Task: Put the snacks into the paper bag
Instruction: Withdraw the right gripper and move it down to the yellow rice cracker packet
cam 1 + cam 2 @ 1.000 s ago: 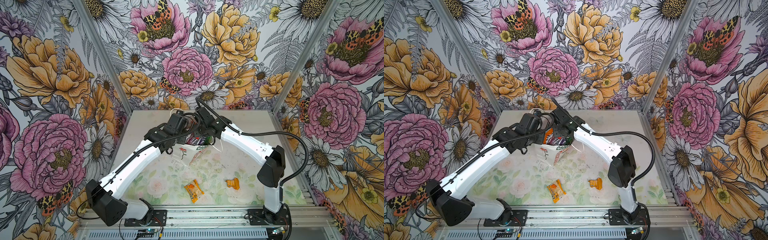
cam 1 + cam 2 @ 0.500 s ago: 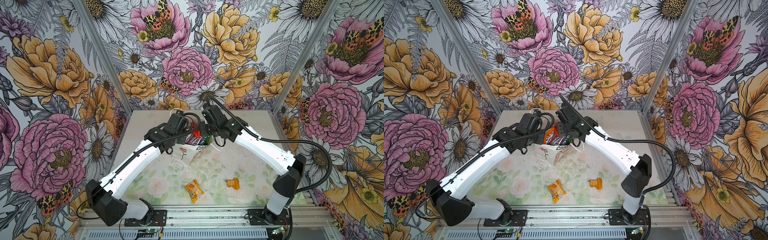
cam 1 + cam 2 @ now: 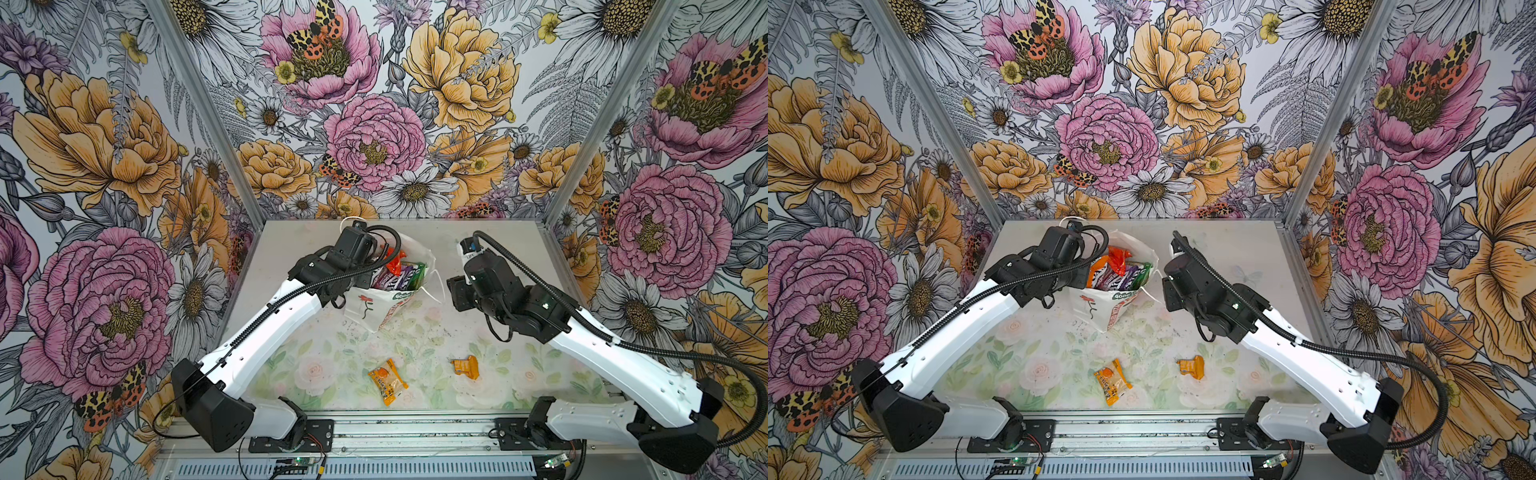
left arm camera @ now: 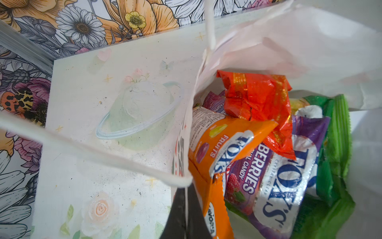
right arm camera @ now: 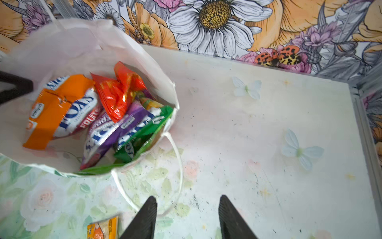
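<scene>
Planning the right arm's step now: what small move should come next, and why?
Probably lower the right gripper toward the small orange packet, nearer than the long orange packet; both lie outside the paper bag. Its jaws stand open and empty, while the left gripper pinches the bag's rim, holding it open.

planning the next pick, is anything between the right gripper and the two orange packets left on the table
Nothing solid. The right gripper is open and empty, and bare table lies between it and both orange packets. Only the bag's cord handle loops out above the table close by its fingertips and might snag.
</scene>
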`<move>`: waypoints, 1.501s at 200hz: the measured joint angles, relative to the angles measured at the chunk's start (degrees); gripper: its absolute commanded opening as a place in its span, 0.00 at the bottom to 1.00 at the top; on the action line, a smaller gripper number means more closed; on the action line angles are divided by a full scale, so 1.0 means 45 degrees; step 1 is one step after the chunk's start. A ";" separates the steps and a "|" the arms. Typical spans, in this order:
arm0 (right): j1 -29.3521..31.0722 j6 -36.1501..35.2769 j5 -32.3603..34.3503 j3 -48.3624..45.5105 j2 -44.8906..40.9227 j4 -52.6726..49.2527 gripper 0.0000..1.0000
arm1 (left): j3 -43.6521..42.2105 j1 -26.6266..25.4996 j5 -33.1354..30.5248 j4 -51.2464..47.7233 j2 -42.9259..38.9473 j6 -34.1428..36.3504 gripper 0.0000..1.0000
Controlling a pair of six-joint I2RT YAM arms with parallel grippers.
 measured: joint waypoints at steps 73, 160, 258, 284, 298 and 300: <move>0.1224 0.0704 0.0471 -0.3857 -0.3230 -0.0044 0.50 | -0.0019 0.0000 -0.0160 -0.0005 0.0000 0.0000 0.00; 0.7276 0.3041 0.2152 -0.4857 -0.1880 0.0374 0.60 | -0.0024 0.0000 -0.0160 -0.0005 0.0000 0.0000 0.00; 0.8155 0.3361 0.0923 -0.4852 0.3011 0.3191 0.74 | -0.0024 0.0000 -0.0160 -0.0005 0.0000 0.0000 0.00; 0.8155 0.3245 0.0495 -0.4605 0.4163 0.3449 0.76 | -0.0024 0.0000 -0.0165 -0.0005 0.0000 0.0005 0.00; 0.8116 0.3152 0.0364 -0.4294 0.4741 0.3512 0.77 | -0.0024 0.0000 -0.0165 -0.0005 0.0000 0.0000 0.00; 0.8111 0.3162 0.0340 -0.4240 0.4838 0.3526 0.77 | -0.0024 0.0000 -0.0170 -0.0005 0.0000 0.0000 0.00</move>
